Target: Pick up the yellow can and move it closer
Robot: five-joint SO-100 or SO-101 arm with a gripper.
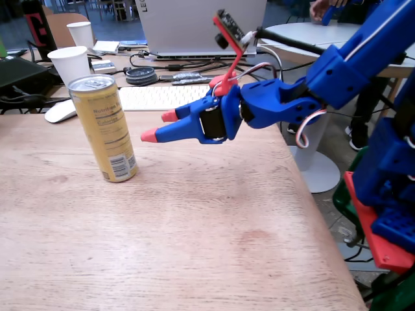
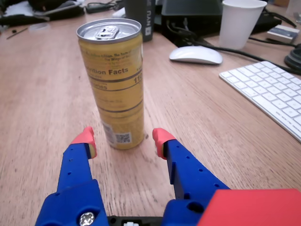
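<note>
The gripper [image 2: 123, 139] is partly open and holds nothing; its two blue fingers end in red tips [image 2: 85, 136] that sit apart with the can showing between them in the wrist view. In the fixed view the gripper [image 1: 160, 126] hangs above the table [image 1: 194, 233], pointing toward the left of that view, and its tips are near the can but not touching it.

The yellow can [image 1: 104, 127] stands upright on the wooden table, clear of anything else. In the wrist view the can [image 2: 113, 80] is lined up slightly left of the middle of the opening, with its silver top and pull tab facing up.

The step in hand looks like the approach before the grasp. To do it well, the arm should likely go forward level until the tips pass on either side of the can's body, somewhere around mid-height rather than near the top, since a tall slim can tips easily if one finger bumps it first. A small shift to centre it between the fingers would help both pads meet it together. Closing should be gentle, as thin can walls may dent.

Behind the can are a white paper cup [image 1: 70, 63], a mouse [image 2: 195, 54] and a keyboard [image 2: 265, 92], all well apart from the path toward the robot.
</note>
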